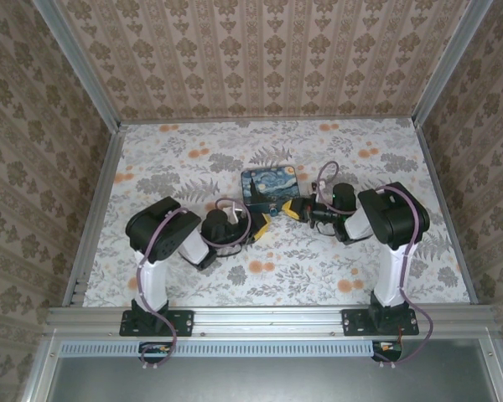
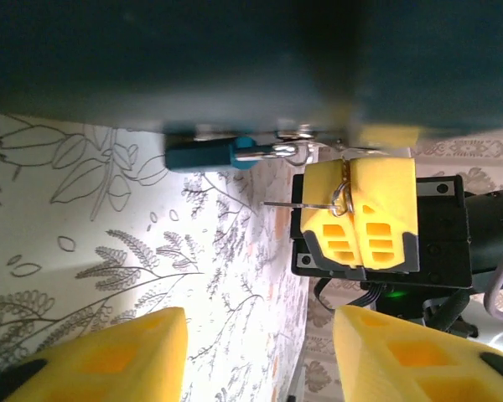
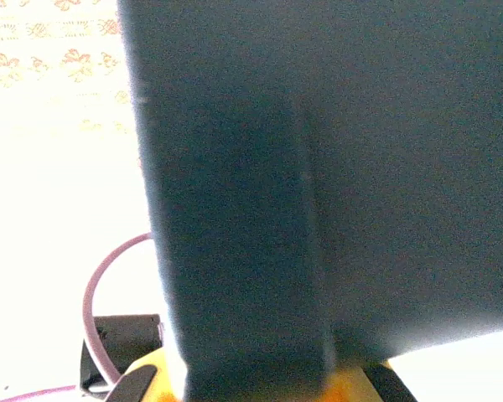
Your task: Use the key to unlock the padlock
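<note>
The small teal padlock (image 2: 199, 155) hangs by its metal shackle (image 2: 264, 151) from the hasp on the front of the dark-blue painted box (image 1: 268, 188). In the left wrist view, my right gripper (image 2: 355, 172) is shut on the key (image 2: 283, 203). The key's ring sits between the yellow fingers and its thin blade points toward the padlock, a short gap away. My left gripper (image 2: 260, 335) is open with nothing between its fingers, just in front of the padlock. From above, the left gripper (image 1: 258, 228) and right gripper (image 1: 292, 209) meet at the box's near side.
The box (image 3: 318, 167) stands very close to the right wrist camera and blocks most of its view. The floral table (image 1: 193, 276) is walled at the back and both sides. Purple cables loop over both wrists.
</note>
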